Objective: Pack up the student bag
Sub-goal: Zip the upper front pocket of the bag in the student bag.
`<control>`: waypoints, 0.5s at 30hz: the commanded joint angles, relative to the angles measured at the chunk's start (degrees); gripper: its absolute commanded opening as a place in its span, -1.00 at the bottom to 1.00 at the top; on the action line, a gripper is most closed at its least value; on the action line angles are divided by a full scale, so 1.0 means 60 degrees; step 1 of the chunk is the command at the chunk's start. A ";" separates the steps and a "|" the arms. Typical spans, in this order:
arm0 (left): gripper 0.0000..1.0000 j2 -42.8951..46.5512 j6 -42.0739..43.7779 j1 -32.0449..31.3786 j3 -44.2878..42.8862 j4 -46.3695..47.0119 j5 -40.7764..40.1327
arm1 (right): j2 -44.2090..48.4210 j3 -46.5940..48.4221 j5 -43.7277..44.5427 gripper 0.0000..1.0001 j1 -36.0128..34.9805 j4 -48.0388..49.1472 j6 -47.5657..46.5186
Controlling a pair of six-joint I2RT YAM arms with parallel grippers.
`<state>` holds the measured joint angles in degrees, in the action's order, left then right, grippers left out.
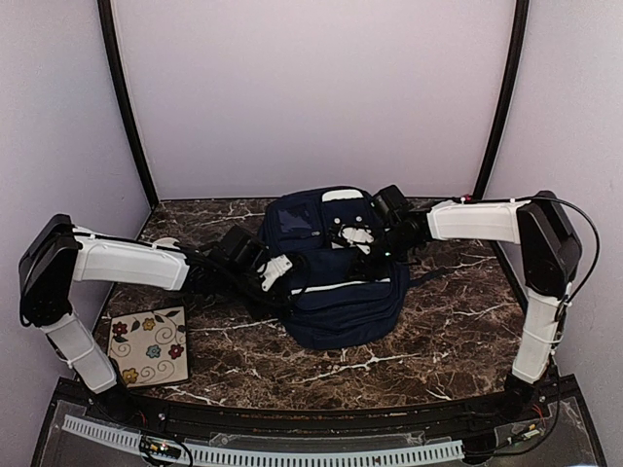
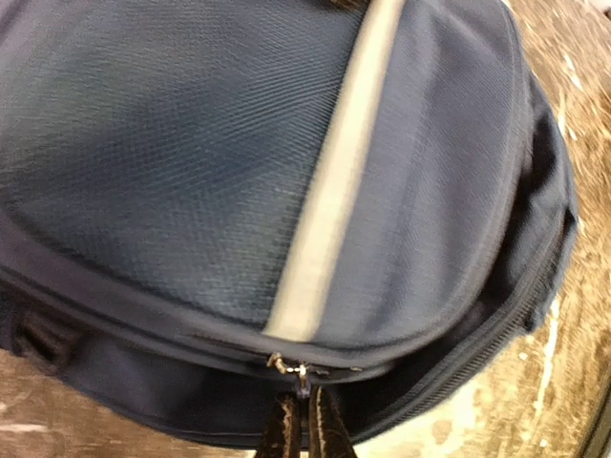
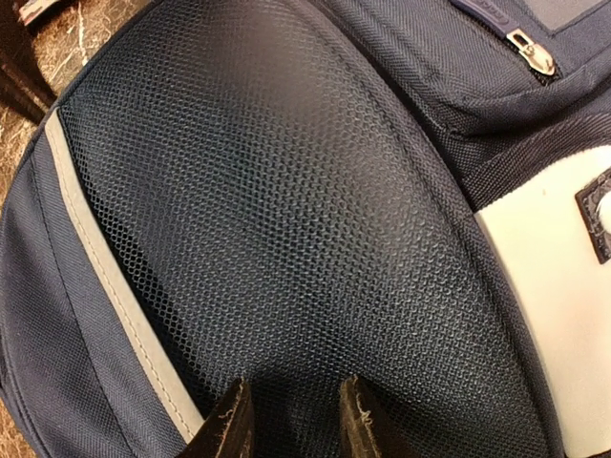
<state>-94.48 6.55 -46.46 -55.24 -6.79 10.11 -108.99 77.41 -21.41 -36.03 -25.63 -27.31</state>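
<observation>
The student bag (image 1: 341, 282), navy blue with white stripes, lies in the middle of the marble table (image 1: 458, 341). My left gripper (image 1: 280, 272) is at the bag's left side. In the left wrist view it (image 2: 305, 420) is shut on a small zipper pull (image 2: 304, 380) at the seam under the pale stripe (image 2: 329, 210). My right gripper (image 1: 358, 239) is on top of the bag. In the right wrist view it (image 3: 291, 420) is open, its fingertips (image 3: 227, 420) against the dark mesh pocket (image 3: 286, 239), next to the white patch (image 3: 549, 286).
A flat square with a floral pattern (image 1: 148, 345) lies at the near left of the table. A small white object (image 1: 165, 243) shows behind the left arm. Pale walls close in the table at the back and sides.
</observation>
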 commanded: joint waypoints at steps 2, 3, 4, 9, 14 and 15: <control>-1.00 -0.0380 -0.0123 -0.0812 -0.0387 -0.1295 0.1358 | -0.0685 0.0033 0.0318 -0.36 -0.0149 -0.0211 0.0070; -1.00 -0.0497 -0.0067 -0.0900 -0.0468 -0.1446 0.1296 | -0.0698 0.0044 0.0327 -0.36 -0.0160 -0.0224 0.0077; -1.00 -0.0599 -0.0033 -0.0988 -0.0537 -0.1593 0.1242 | -0.0722 0.0048 0.0341 -0.37 -0.0169 -0.0233 0.0072; -1.00 -0.0744 -0.0054 -0.1293 -0.0663 -0.1512 0.1441 | -0.0783 0.0062 0.0396 -0.37 -0.0209 -0.0255 0.0084; -1.00 -0.0811 -0.0066 -0.1692 -0.1217 -0.1509 0.1775 | -0.0804 0.0048 0.0397 -0.37 -0.0222 -0.0270 0.0101; -1.00 -0.0807 -0.0077 -0.1748 -0.1317 -0.1444 0.1861 | -0.0812 0.0048 0.0390 -0.37 -0.0221 -0.0270 0.0114</control>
<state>-99.42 5.74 -53.10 -60.38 -12.73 12.29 -110.02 78.04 -21.32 -36.49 -27.05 -27.31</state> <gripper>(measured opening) 0.038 0.316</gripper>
